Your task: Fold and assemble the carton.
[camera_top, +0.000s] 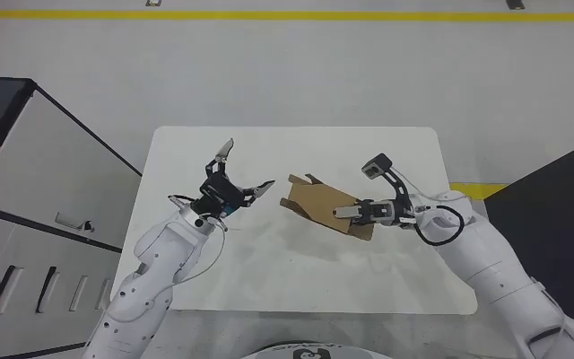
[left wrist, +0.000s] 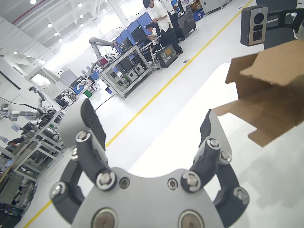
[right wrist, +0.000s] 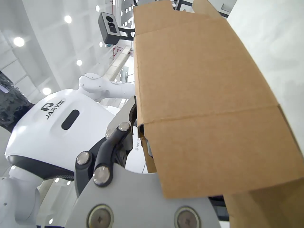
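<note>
Top view, carton in hand. My right gripper [camera_top: 348, 213] is closed on one wall of the brown corrugated carton [camera_top: 318, 202]. The carton sits tilted over the middle of the white table [camera_top: 296, 278], partly opened, with loose flaps at the end away from that grip; whether it touches the table I cannot tell. My left gripper [camera_top: 250, 165] stands near those flaps, jaws spread wide, holding nothing. I judge the cardboard light, stiff across its panels, weak along the scored creases and easily crushed. Best hold: a panel edge close to a crease, not a free flap.
</note>
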Motion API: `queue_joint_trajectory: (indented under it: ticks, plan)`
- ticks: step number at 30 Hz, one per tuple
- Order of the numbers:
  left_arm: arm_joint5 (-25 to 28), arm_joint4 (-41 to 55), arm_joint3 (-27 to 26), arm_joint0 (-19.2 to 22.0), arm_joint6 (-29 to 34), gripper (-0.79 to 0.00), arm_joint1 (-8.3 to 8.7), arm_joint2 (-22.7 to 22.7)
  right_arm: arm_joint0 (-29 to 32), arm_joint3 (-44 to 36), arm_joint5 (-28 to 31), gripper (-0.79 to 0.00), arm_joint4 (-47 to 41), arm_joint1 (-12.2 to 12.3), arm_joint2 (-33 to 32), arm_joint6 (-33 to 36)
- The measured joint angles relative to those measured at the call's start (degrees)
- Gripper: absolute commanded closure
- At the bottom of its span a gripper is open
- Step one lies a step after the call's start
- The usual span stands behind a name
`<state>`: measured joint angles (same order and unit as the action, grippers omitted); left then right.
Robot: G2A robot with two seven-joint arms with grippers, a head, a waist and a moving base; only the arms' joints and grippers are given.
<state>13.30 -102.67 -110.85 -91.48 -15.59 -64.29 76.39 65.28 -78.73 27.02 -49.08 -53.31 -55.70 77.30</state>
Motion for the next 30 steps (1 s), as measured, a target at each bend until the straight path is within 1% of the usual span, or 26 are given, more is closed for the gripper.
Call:
queue_joint_trajectory:
  ticks: [9, 19, 30]
  plan:
    - [1.5, 0.1, -1.8, -1.4, 0.1, -0.785, 0.10, -0.1, -0.6, 0.7, -2.0, 0.000, -2.6, -0.8, -0.8, 2.0]
    - [3.1, 0.1, -2.9, -1.0, 0.0, -0.785, 0.05, -1.6, -2.8, 4.4, -3.5, 0.000, -4.1, -2.6, 0.6, 3.4]
    - [4.7, 0.0, -2.6, -0.3, -0.3, -0.785, 0.05, -2.6, -5.9, 8.9, -5.0, 0.000, -5.1, -4.7, 1.8, 5.0]
